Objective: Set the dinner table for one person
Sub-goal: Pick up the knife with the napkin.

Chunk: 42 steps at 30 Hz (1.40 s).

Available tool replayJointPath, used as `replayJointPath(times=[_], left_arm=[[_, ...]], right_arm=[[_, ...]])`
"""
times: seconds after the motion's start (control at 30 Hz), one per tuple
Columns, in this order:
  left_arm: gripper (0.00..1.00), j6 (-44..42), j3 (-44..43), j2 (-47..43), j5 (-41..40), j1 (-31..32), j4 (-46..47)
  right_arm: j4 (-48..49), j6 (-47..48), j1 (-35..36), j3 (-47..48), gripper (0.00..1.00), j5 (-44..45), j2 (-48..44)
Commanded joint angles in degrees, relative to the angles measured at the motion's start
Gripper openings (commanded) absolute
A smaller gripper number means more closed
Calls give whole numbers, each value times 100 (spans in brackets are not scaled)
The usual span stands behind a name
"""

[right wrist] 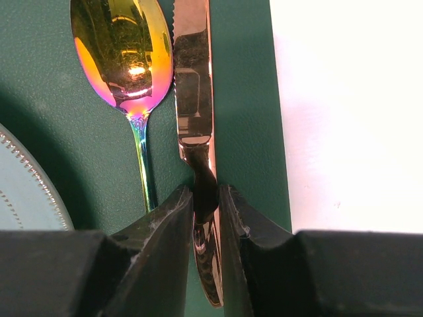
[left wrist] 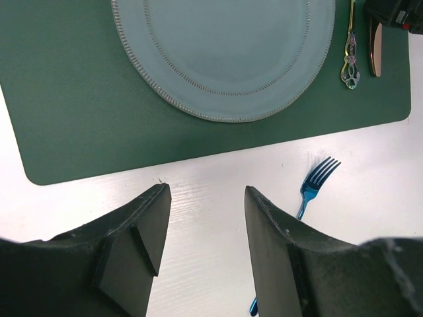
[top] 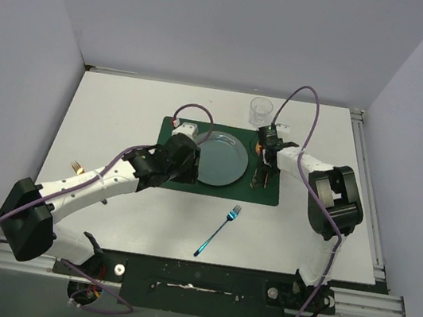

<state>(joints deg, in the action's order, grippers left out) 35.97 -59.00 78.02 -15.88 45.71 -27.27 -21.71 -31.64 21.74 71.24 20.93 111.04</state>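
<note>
Knife placement: right gripper on the handle.
The right gripper [right wrist: 205, 198] is clamped narrowly on the handle of the knife [right wrist: 193, 86], whose blade lies beside the spoon [right wrist: 122, 53] on the placemat [right wrist: 241, 99], upper centre of its wrist view. The left gripper [left wrist: 206, 191] hovers partly open and empty. The dinner table [top: 123, 104] fills the middle of the top view. Probable next move: release the knife squarely, then fetch the fork [left wrist: 318, 177], which lies off the mat.

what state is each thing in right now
plate, empty, flat on the placemat
spoon, lying on the placemat right of the plate
knife, lying beside the spoon, handle gripped
fork, on bare table, off the placemat
glass, upright, looks empty
left gripper, open, holding nothing
right gripper, shut on the knife handle
</note>
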Motion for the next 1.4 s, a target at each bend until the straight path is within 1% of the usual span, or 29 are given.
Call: replayJointPath(times=[0.0,0.13,0.33,0.37,0.43,0.6,0.63,0.67,0.7,0.73,0.77,0.83,1.0,1.17,1.37], left_arm=[[47,45,-29,-208,-69,18,116],[47,57,-2,-228,-65,23,108],[47,63,37,-269,-74,23,124],[47,68,40,-271,-74,17,121],[46,67,47,-255,-73,16,132],[46,68,56,-180,-30,17,190],[46,68,56,-167,-15,17,207],[46,66,56,-146,-8,23,219],[46,66,56,-128,1,20,224],[46,66,63,-109,11,17,245],[46,64,64,-97,26,17,262],[46,68,73,-70,31,18,281],[46,68,77,-54,25,18,275],[46,50,106,-67,-27,17,232],[46,36,100,-43,-56,14,195]], right_arm=[[315,-115,-115,-298,0,-361,549],[447,-127,-121,-391,0,-527,507],[334,-44,-120,-351,0,-481,457],[288,-18,-121,-322,3,-472,426],[233,24,-125,-316,14,-445,295],[213,224,-121,-392,30,-337,-216],[150,279,-130,-352,35,-285,-275],[71,346,-126,-306,36,-253,-310],[-15,392,-127,-236,43,-216,-332],[-80,442,-128,-179,45,-198,-351],[-119,478,-128,-147,51,-184,-366],[-132,537,-133,-120,58,-184,-369],[-69,567,-138,-119,59,-330,-95],[130,491,-135,-142,58,-655,238],[220,459,-96,-61,53,-821,456]])
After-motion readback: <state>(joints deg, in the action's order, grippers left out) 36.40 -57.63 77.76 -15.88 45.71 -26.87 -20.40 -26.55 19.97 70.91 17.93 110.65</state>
